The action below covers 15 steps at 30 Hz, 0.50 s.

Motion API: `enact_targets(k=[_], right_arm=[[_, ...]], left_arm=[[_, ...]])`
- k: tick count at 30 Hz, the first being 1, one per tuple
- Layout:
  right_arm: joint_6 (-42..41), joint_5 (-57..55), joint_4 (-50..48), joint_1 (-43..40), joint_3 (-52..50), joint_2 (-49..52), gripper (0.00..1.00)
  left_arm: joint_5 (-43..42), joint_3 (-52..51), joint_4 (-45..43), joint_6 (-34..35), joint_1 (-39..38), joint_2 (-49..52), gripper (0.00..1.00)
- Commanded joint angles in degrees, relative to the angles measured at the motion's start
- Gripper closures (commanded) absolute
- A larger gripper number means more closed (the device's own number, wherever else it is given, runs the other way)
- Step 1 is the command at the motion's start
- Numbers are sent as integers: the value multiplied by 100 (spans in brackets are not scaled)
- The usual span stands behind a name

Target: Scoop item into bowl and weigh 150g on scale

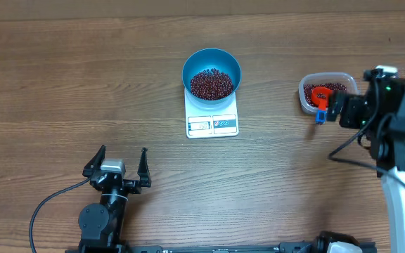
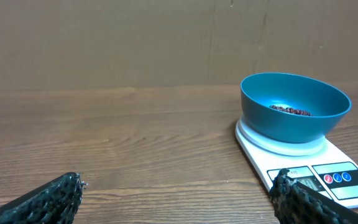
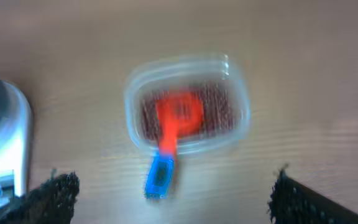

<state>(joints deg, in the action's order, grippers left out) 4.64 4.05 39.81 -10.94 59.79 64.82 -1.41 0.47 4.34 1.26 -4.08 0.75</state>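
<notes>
Wooden desk (image 1: 83, 84), overhead view. Scale (image 1: 212, 124): white, flat, upper centre of the frame, display (image 1: 200, 126) and buttons (image 1: 224, 124) along its lower edge; the reading is too small to tell. Bowl (image 1: 190, 63): blue, round, upright, set on the upper part of the scale and covering most of the platform. Beans (image 1: 211, 84): dark red, a loose heap across the bowl's bottom; the left wrist view shows them lying well below the rim. Tub (image 1: 304, 95): clear plastic, upper right of the frame, well apart from the scale, with more beans inside. Scoop (image 1: 320, 95): red head lying in the tub on the beans, blue handle sticking out over the tub's lower rim; the right wrist view of it is blurred. Left claw (image 1: 123, 150): lower left of the frame, jaws wide, holding nothing, well apart from the scale and pointing toward the upper edge. Right claw (image 3: 178, 186): at the right edge of the overhead frame, just beside the tub, jaws wide, holding nothing, the scoop handle between and ahead of its fingers (image 3: 55, 199), not gripped.
</notes>
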Motion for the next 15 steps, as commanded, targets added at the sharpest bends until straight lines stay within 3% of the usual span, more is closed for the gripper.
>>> enact_targets(k=[1,8,15], right_arm=[[-28,546,-850,-9,-210,-671,0],[-28,1226,-3276,-9,-1215,-1408,0],[-31,1327,-4367,-9,-2347,-2072,0]], left_arm=[[52,-20,13,-109,31,-50,1],[52,-20,13,-109,31,-50,1],[52,-20,15,-109,31,-50,0]])
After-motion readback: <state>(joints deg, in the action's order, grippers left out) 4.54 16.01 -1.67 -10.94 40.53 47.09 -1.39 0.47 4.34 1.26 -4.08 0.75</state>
